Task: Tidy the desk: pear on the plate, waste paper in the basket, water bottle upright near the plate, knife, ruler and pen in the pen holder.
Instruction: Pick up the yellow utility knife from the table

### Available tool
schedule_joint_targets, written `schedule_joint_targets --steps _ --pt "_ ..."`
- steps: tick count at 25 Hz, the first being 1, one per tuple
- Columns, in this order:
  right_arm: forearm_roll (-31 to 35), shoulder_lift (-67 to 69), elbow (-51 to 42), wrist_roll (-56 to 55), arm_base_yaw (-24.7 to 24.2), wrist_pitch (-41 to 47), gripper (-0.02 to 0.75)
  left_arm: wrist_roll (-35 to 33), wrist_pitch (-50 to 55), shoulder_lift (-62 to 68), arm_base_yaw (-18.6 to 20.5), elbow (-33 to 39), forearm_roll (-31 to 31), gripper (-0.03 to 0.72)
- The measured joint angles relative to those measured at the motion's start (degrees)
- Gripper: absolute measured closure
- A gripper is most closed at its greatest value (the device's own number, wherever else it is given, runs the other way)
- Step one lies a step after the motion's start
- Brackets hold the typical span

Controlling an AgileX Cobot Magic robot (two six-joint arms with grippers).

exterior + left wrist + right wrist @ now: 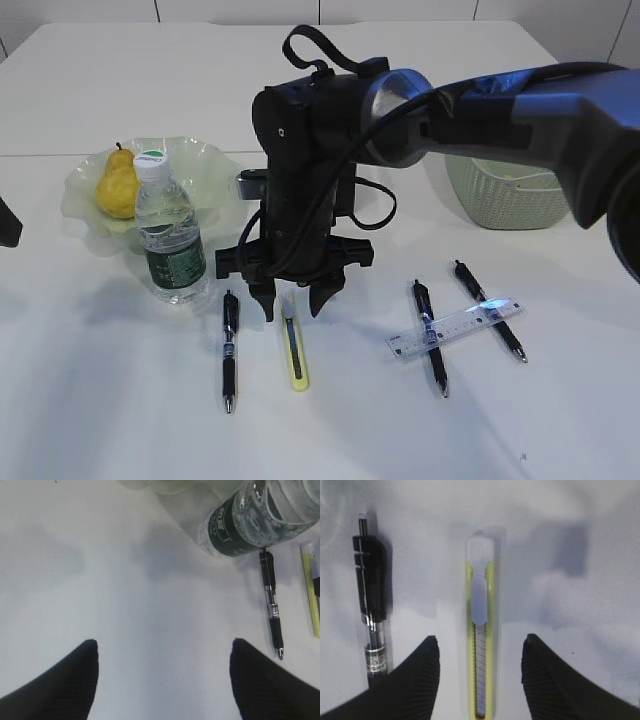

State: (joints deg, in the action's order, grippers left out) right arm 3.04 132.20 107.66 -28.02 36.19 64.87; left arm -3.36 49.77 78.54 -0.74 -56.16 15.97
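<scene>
A yellow utility knife (295, 352) lies on the white table. My right gripper (292, 300) hangs open just above its far end, one finger on each side; the right wrist view shows the knife (480, 580) between the open fingers (481, 642), not touching. A black pen (229, 350) lies left of the knife and also shows in the right wrist view (372, 605). Two more pens (430, 335) (490, 310) lie under a clear ruler (455, 328). The pear (118, 185) sits on the pale green plate (205, 165). The water bottle (168, 235) stands upright beside the plate. My left gripper (165, 645) is open and empty. No pen holder shows.
A pale woven basket (505, 195) stands at the back right, partly behind my right arm. In the left wrist view the bottle (250, 520), the left pen (272, 605) and the knife (312, 590) lie to the right of bare table.
</scene>
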Motion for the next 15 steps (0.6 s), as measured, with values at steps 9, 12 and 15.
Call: schedule_joint_targets --steps 9,12,15 --pt "0.38 2.36 0.05 0.00 0.00 0.12 0.344 0.00 -0.10 0.00 0.00 0.00 0.00 0.106" --pt "0.52 2.96 0.14 0.00 0.00 0.55 0.345 0.00 -0.10 0.00 0.00 0.00 0.00 0.106" --pt "0.79 3.56 0.14 0.21 0.00 1.25 0.357 0.00 -0.18 0.00 0.00 0.00 0.00 0.106"
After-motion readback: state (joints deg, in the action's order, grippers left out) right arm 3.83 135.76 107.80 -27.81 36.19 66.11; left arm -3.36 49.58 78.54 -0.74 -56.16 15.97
